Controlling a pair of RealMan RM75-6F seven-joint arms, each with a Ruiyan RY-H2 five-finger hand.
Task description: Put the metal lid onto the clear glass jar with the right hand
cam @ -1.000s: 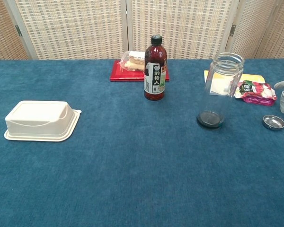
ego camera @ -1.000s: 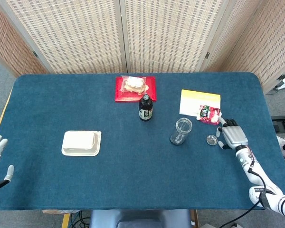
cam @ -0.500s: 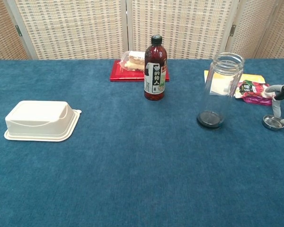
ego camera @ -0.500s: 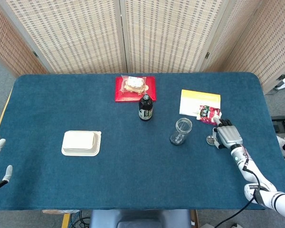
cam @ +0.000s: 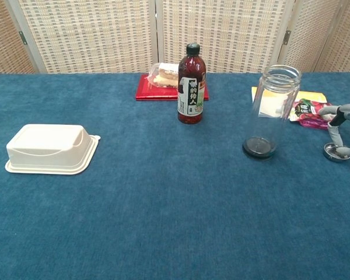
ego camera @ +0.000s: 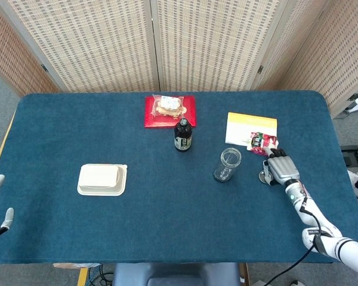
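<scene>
So far nothing of the placing itself was done: the metal lid [cam: 337,151] lay flat on the table [ego camera: 167,208] near its right edge, beside the clear glass jar [ego camera: 227,165], which stood open-mouthed. The right hand [ego camera: 280,169] was down over the lid, fingers [cam: 333,135] reaching around it, though whether they had closed on it could not be told. Gripping, lifting, carrying and seating the lid all seemed left.
</scene>
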